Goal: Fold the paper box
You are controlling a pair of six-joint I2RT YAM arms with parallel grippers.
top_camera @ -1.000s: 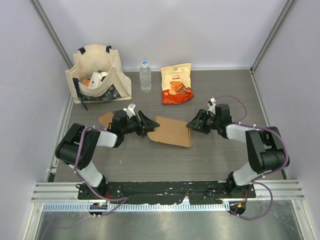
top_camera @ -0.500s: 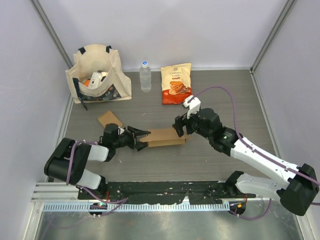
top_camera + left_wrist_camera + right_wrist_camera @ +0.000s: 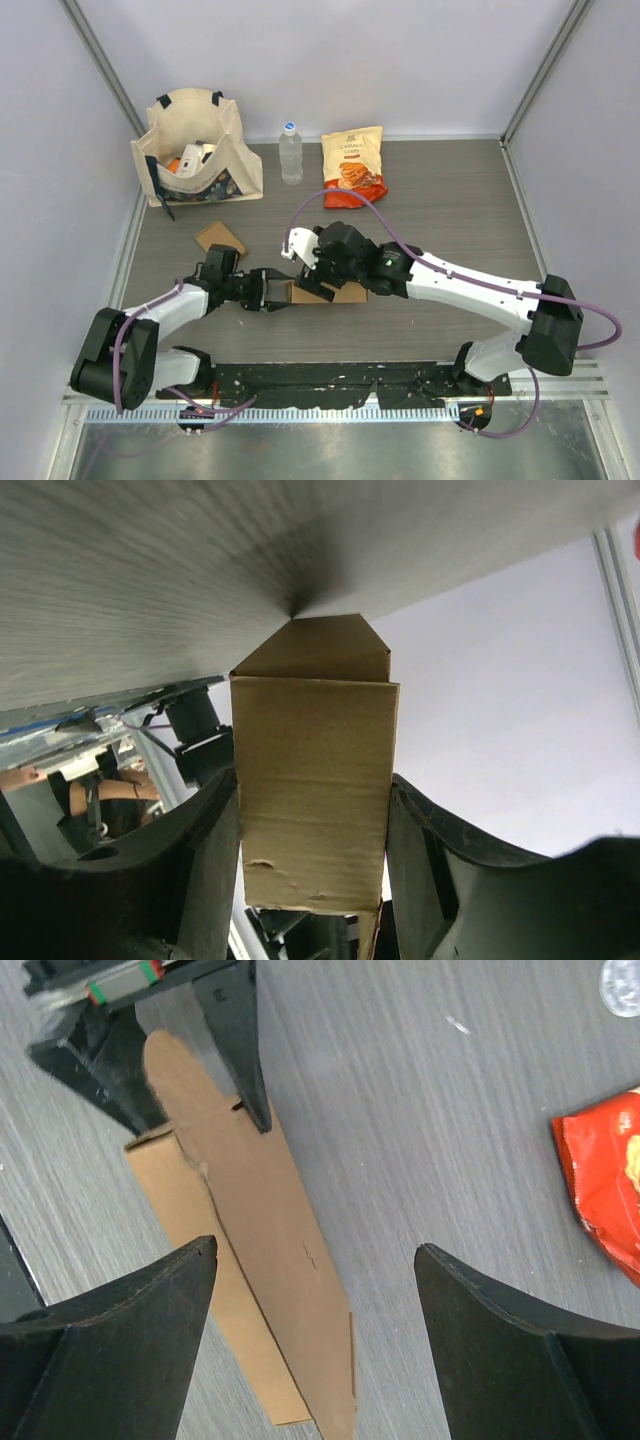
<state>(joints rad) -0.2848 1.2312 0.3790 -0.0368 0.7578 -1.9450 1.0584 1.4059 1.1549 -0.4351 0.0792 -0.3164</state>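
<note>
The paper box (image 3: pixel 346 293) is an opened-out brown cardboard sleeve lying on the grey table near its middle. My left gripper (image 3: pixel 278 290) is shut on the box's left end. In the left wrist view the box (image 3: pixel 315 760) fills the gap between both dark fingers (image 3: pixel 205 850), with a pointed flap at its far end. My right gripper (image 3: pixel 312 272) hovers just above the box, open wide. In the right wrist view the box (image 3: pixel 250 1220) lies below the spread right gripper (image 3: pixel 315 1250), nothing between its fingers, and the left gripper's fingers (image 3: pixel 240 1050) clamp the box's far end.
A cream tote bag (image 3: pixel 195 145) with items stands at the back left. A clear water bottle (image 3: pixel 291 152) and a red snack bag (image 3: pixel 353 167) sit at the back centre. A small loose cardboard piece (image 3: pixel 220 238) lies left of the box. Walls enclose the table.
The right arm has swung from the right side across to above the box and its gripper has opened wide. The left gripper has drawn the box nearer, and it now looks narrower.
</note>
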